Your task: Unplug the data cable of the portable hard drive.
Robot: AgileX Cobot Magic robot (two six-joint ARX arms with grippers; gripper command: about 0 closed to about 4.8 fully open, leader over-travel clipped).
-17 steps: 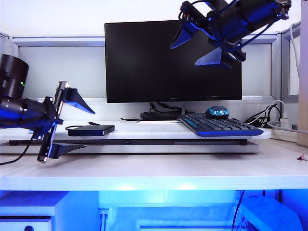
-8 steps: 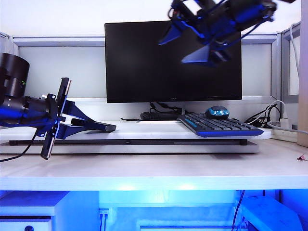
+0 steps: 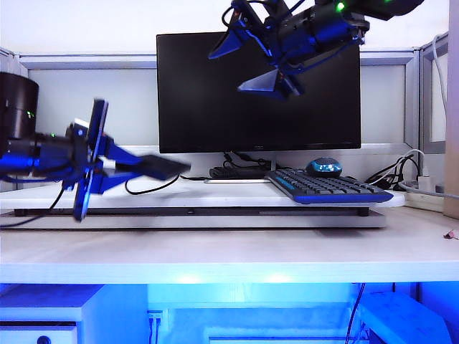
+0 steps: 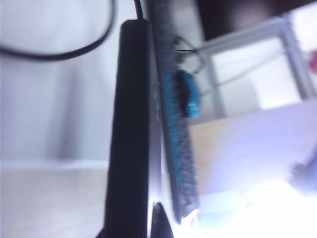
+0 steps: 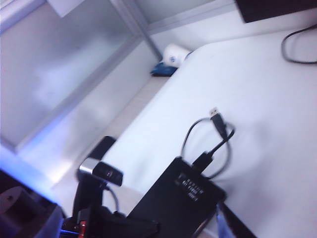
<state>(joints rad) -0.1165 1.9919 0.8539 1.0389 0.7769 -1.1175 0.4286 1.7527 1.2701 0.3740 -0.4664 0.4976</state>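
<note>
The portable hard drive (image 3: 163, 166), a flat black box, hangs tilted above the white shelf (image 3: 215, 195) with my left gripper (image 3: 140, 170) shut on its near end. The left wrist view shows it edge-on as a dark slab (image 4: 131, 124). In the right wrist view its lettered face (image 5: 184, 194) shows. The data cable (image 5: 208, 141) is plugged into its far end and curls in a loop to a free plug (image 5: 215, 113). From outside, the cable (image 3: 147, 189) dangles below the drive. My right gripper (image 3: 247, 61) hovers open high in front of the monitor, well above the drive.
A black monitor (image 3: 258, 89) stands at the back. A black-and-blue keyboard (image 3: 326, 188) and a mouse (image 3: 324, 167) lie on the right of the shelf. Thicker white and black cables (image 3: 412, 175) bunch at the far right.
My left gripper closed on the hard drive and lifted it off the shelf, tilting it, with the cable trailing. The right gripper moved left, still open.
</note>
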